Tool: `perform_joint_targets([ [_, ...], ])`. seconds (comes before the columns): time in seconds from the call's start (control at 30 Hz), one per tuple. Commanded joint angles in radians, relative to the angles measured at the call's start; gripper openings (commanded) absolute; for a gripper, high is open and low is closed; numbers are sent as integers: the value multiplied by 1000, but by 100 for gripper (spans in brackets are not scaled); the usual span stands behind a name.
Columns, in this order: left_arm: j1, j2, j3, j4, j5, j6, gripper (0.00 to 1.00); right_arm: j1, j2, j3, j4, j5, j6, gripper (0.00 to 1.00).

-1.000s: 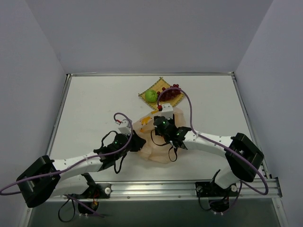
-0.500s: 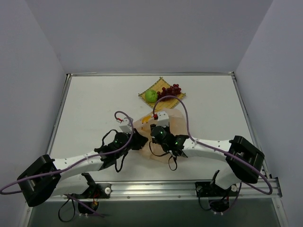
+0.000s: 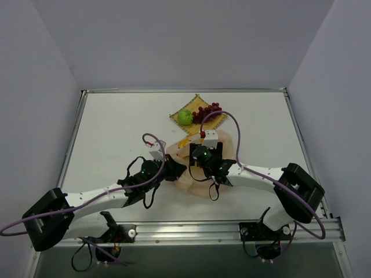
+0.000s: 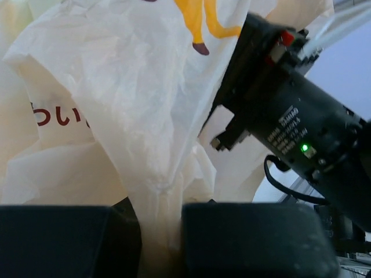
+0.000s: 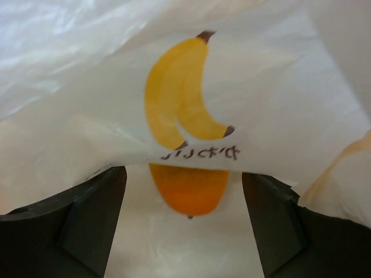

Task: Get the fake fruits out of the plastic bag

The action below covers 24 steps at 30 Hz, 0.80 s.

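Note:
The plastic bag [image 3: 194, 176], whitish with printed yellow bananas, lies crumpled between the two arms. My left gripper [image 4: 159, 246] is shut on a bunched fold of the bag [image 4: 133, 116]. My right gripper [image 5: 185, 231] is open inside the bag's mouth. An orange fake fruit [image 5: 188, 190] lies just ahead between its fingers [image 5: 93, 220], untouched and partly under a printed flap. In the top view the right fingers are hidden by the wrist [image 3: 204, 155]. A round green fruit [image 3: 185, 117] and a dark red grape bunch [image 3: 207, 111] rest on a yellow mat [image 3: 197, 104].
The mat with its fruits sits at the back centre of the white table [image 3: 116, 127]. Grey walls close in the table on three sides. The right arm's black wrist [image 4: 290, 121] is close to the left gripper. A metal rail [image 3: 191, 230] runs along the near edge.
The right gripper's jaws have spread wider, and its wrist has shifted slightly right and back. The left gripper keeps its hold on the bag and has edged slightly right.

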Motion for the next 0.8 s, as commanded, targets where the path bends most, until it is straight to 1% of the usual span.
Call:
perform_joint_targets([
  [0.0, -6, -12, 24, 16, 6, -7, 2, -26, 50, 71, 40, 41, -30, 77],
  [0.07, -6, -9, 21, 12, 14, -10, 2, -47, 100, 94, 50, 29, -49, 82],
  [0.1, -6, -5, 19, 11, 17, -13, 2, -55, 117, 99, 61, 14, -62, 83],
  [0.2, -7, 4, 1, 15, 18, -23, 2, -97, 188, 116, 106, -37, -84, 83],
  [0.3, -7, 4, -19, 16, 15, -32, 2, -121, 240, 124, 126, -34, -90, 81],
  [0.37, -6, 3, -31, 15, 15, -32, 2, -135, 265, 124, 138, -35, -90, 71],
  [0.4, -7, 4, -34, 10, 14, -32, 2, -137, 266, 121, 152, -40, -90, 64],
  [0.43, -7, 4, -34, 1, 11, -32, 3, -138, 259, 116, 153, -46, -93, 53],
  [0.53, -7, 1, -39, -18, 5, -32, 2, -132, 201, 96, 149, -71, -92, 33],
  [0.6, -7, -12, -37, -28, -6, -29, 2, -115, 156, 82, 123, -104, -92, 33],
  [0.67, -7, -47, -31, -79, -34, -24, 2, -92, 84, 67, 83, -144, -105, 33],
  [0.73, -7, -84, -43, -151, -67, -30, 2, -36, 32, 68, -11, -216, -112, 33],
  [0.77, -7, -130, -53, -174, -93, -33, 2, -6, 13, 67, -44, -235, -113, 33],
])
